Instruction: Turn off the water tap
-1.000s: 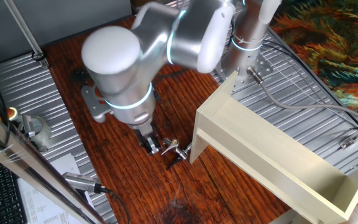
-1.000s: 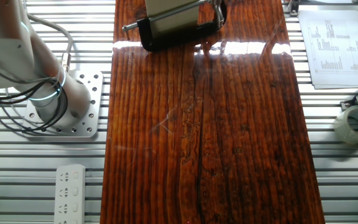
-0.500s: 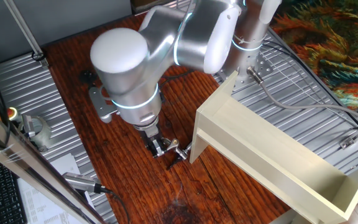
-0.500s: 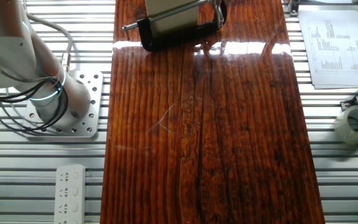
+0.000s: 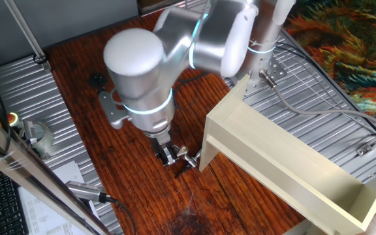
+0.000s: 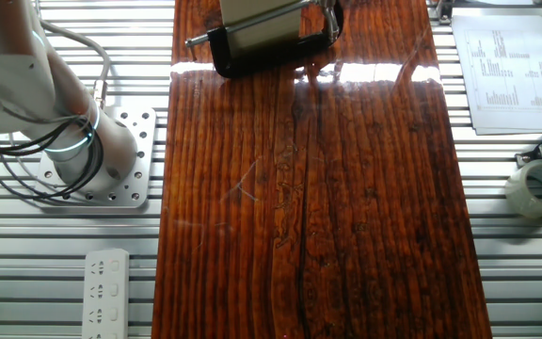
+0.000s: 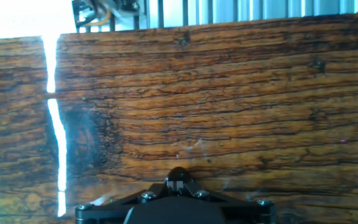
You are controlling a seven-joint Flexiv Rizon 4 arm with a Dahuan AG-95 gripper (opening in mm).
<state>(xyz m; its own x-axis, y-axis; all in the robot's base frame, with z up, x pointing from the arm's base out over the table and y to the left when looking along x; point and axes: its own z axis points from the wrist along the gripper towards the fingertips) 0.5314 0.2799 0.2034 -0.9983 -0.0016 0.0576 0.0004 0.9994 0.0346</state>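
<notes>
The water tap (image 5: pixel 186 156) is a small shiny silver piece with a short lever. It sits above the wooden board (image 5: pixel 129 189) at the near corner of the cream box (image 5: pixel 286 163), over a dark clamp part. My gripper (image 5: pixel 169 156) points down just left of the tap, its tips at or against the lever end. In the hand view the gripper (image 7: pixel 178 181) looks shut with nothing between the tips, and only bare board lies ahead. The tap is hidden in the hand view and in the other fixed view.
A black C-clamp (image 6: pixel 252 58) grips the cream box (image 6: pixel 257 14) at the board's far end. The arm base (image 6: pixel 83 151) stands left of the board. A silver pen-like tool (image 5: pixel 83 190), a tape roll (image 6: pixel 537 186), a printed sheet (image 6: pixel 506 71) and a power strip (image 6: pixel 104 292) lie off the board.
My arm and gripper have shifted right and slightly down toward the tap, closing the gap to its lever. The tap and box have not visibly moved.
</notes>
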